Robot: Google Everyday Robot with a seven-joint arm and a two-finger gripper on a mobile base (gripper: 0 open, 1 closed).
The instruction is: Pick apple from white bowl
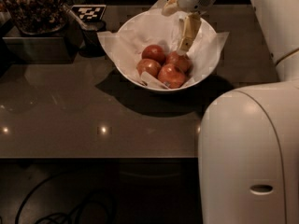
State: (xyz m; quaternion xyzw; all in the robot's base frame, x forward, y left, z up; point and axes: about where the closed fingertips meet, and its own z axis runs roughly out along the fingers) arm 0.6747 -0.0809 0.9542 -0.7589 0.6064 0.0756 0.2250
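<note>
While hanging over the far right part of the large round white bowl lined with crinkly white paper [128, 73], spread wide and holding nothing: the cream two-finger gripper [173, 31]. One finger pointing down, tip just above the fruit, close to a redder orange apple [179, 60] at the right of the pile; the other finger up and off to the left. No touch to be seen.

Sitting at the front of the pile, nearest the front edge of the dark, shiny brown tabletop [70, 106]: the palest, orange-pink apple [171, 76], pressed against its neighbours. Behind it, a darker deep red apple [153, 53] and another orange apple [148, 66]. All four inside the bowl, toward the far edge of the tabletop, a bit right of the middle.

Done so far, going by this: getting to the bowl. Left to do: shift a little toward the front, go down around the pale apple, squeeze shut, lift it clear of the rim. Tight spot, so easy to bump a neighbour.
</note>
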